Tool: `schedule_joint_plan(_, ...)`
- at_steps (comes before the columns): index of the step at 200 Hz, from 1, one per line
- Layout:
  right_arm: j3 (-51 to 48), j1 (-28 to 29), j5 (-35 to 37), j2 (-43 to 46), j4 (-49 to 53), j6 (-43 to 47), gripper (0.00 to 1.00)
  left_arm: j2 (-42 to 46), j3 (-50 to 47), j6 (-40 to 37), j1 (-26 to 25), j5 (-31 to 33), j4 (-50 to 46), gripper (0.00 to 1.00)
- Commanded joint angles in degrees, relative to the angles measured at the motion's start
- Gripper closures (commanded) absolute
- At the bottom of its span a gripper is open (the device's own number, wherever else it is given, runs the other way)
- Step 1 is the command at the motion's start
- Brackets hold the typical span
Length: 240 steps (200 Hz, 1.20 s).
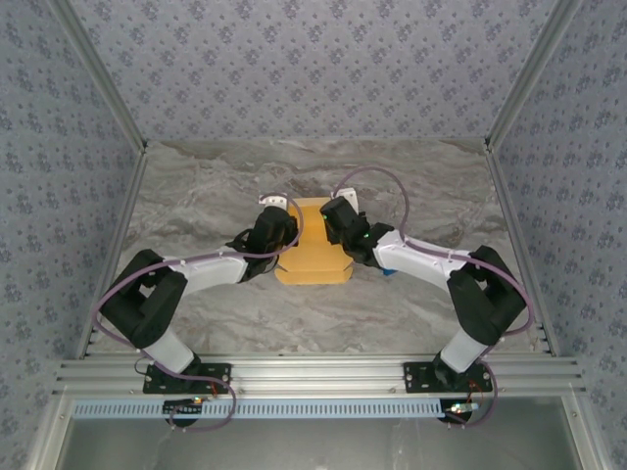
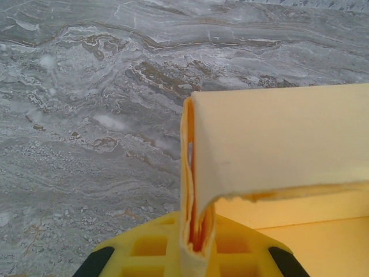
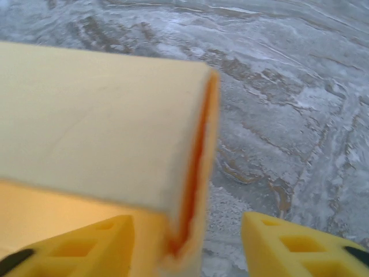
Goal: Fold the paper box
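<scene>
Spanning the enclosure floor, the marbled desk (image 1: pixel 196 196) carries the paper box (image 1: pixel 312 257) at its middle. From the wrists, the left pincer (image 2: pixel 193 245) clamps the box's folded left edge, and the right pincer (image 3: pixel 193 245) stands wide astride its right edge. From above, a tiny blue object (image 1: pixel 385 267) lies just right of the box.

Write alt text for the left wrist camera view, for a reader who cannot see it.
The left gripper is shut on the folded edge of a yellow-orange paper box, its yellow fingers pinching the cardboard at the bottom of the picture. A pale flap of the box spreads to the right, with a grey marbled table behind it.
</scene>
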<state>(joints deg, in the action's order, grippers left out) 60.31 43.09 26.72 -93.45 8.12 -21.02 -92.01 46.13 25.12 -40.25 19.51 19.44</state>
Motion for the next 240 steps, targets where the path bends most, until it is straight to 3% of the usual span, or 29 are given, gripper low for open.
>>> schedule_joint_plan(1, -0.9, -0.2, -5.1, 2.6, 0.1, 0.7, 0.34, -0.1, 1.8, -0.4, 0.0, 1.2, -0.1, 0.95)
schedule_joint_plan(16, -1.2, -0.2, -7.4, 4.3, 1.1, 1.4, 0.27, 0.2, 1.9, -0.7, 0.2, 1.2, -0.6, 0.95)
schedule_joint_plan(48, -3.3, -0.3, -12.1, 12.6, 4.7, 4.5, 0.24, 2.0, 2.6, -2.5, 1.6, 0.1, -4.9, 0.95)
schedule_joint_plan(83, -4.6, -5.4, -20.4, 21.5, 6.2, 6.5, 0.23, 4.1, 8.3, -6.0, 5.2, -9.4, -23.1, 0.95)
schedule_joint_plan(123, -5.3, -12.4, -27.7, 20.9, 4.0, 6.6, 0.23, 3.2, 15.9, -11.9, 7.8, -20.1, -45.7, 0.94)
schedule_joint_plan(172, -5.9, -12.7, -30.2, 17.1, 1.7, 5.0, 0.24, -4.3, 23.8, -19.2, 9.2, -25.6, -61.1, 0.93)
schedule_joint_plan(240, -11.3, -12.8, -26.2, 18.5, 3.0, 4.9, 0.24, -21.1, 39.5, -29.5, 9.3, -25.3, -78.2, 0.9)
